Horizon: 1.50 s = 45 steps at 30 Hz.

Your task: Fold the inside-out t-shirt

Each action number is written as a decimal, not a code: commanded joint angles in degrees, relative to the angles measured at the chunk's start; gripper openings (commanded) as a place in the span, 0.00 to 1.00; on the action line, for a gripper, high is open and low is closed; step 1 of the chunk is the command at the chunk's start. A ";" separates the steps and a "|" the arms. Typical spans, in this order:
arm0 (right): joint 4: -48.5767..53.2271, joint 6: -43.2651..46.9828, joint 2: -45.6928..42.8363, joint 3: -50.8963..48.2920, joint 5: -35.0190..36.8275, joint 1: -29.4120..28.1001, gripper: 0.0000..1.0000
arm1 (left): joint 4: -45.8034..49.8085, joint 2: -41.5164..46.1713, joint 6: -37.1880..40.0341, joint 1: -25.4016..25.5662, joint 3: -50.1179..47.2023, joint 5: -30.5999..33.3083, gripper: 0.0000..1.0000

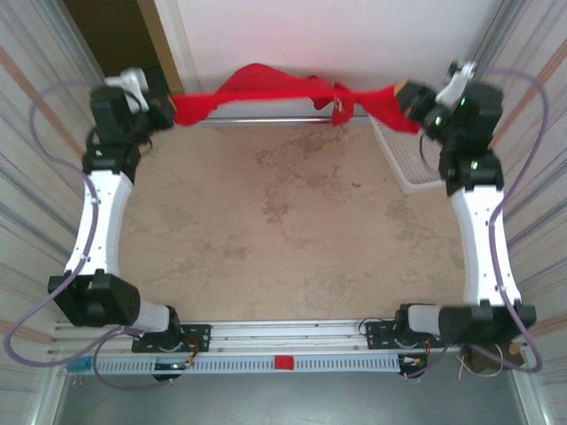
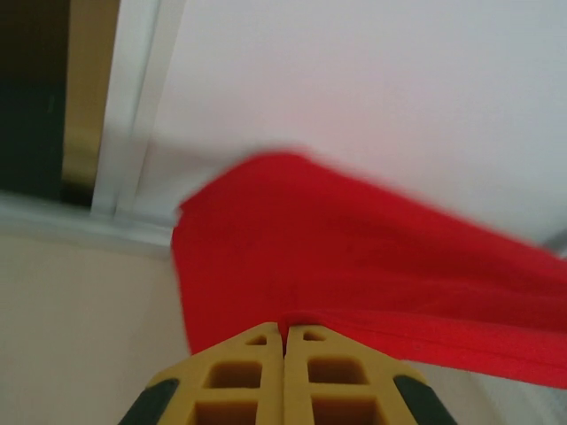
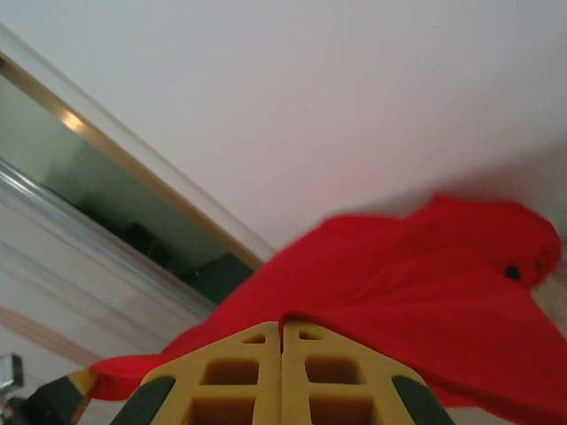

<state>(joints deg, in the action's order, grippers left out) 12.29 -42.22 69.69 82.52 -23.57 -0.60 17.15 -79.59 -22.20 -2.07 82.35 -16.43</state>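
Note:
The inside-out t-shirt (image 1: 283,93) is bright red cloth, stretched in the air across the far edge of the table between both arms. My left gripper (image 1: 168,111) is shut on its left end, and in the left wrist view the cloth (image 2: 354,248) runs out from between the yellow fingertips (image 2: 252,354) of that gripper (image 2: 284,329). My right gripper (image 1: 409,99) is shut on the right end; the shirt (image 3: 399,283) bunches ahead of this gripper (image 3: 282,325). A knot of cloth (image 1: 341,102) hangs near the middle.
A white wire basket (image 1: 400,159) stands at the far right of the beige table (image 1: 283,230), just under my right arm. A white wall (image 1: 337,35) rises behind the far edge. Ribbed panels close in both sides.

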 commanded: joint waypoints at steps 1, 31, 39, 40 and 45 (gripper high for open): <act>-0.54 2.87 -10.35 -19.44 7.10 -3.72 0.00 | -2.67 6.74 -2.72 -0.66 -18.50 2.82 0.00; 20.81 -6.92 -33.75 -48.37 33.28 -38.03 0.00 | 13.13 29.07 -10.39 -0.66 -50.24 14.40 0.00; 14.53 -0.61 -21.97 -40.57 30.66 -37.51 0.00 | 13.71 28.63 -11.29 -0.66 -49.11 16.27 0.00; 13.64 -0.29 -20.82 -40.13 29.82 -37.44 0.00 | 13.94 28.82 -11.54 -0.66 -49.12 16.58 0.01; 11.24 0.30 -16.79 -39.17 28.14 -37.39 0.00 | 16.25 30.49 -12.33 -0.66 -48.95 18.48 0.03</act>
<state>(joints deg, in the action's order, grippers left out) 25.82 -44.07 51.92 41.60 5.65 -38.24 31.00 -50.81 -33.23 -2.26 31.77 -0.78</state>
